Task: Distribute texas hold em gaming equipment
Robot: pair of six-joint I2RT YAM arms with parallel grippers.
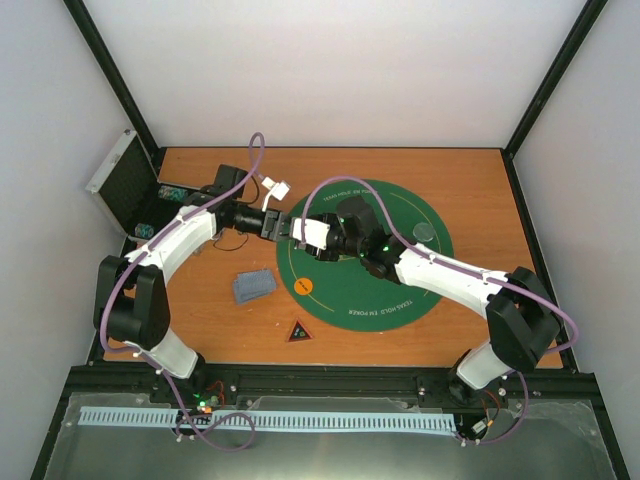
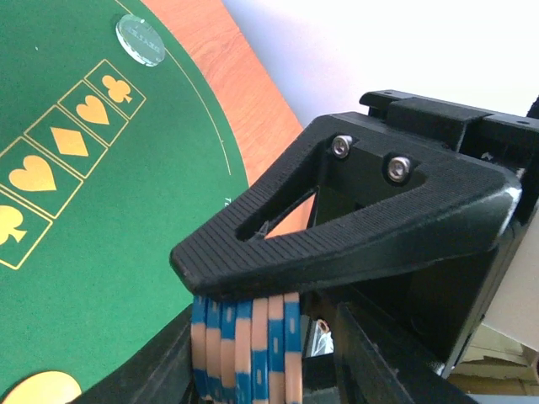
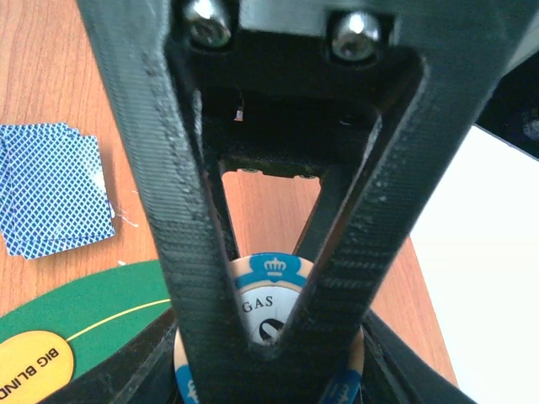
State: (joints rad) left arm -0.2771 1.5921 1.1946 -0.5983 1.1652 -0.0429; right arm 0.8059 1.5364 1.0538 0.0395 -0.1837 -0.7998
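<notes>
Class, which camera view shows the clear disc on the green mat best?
The left wrist view: the clear disc appears large, its rim and sheen plain against the green mat. The top external view shows the disc whole but as a small pale circle. The right wrist view misses it.

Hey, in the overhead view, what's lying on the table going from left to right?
Silver case → stack of cards → dark triangle → clear disc.
</notes>
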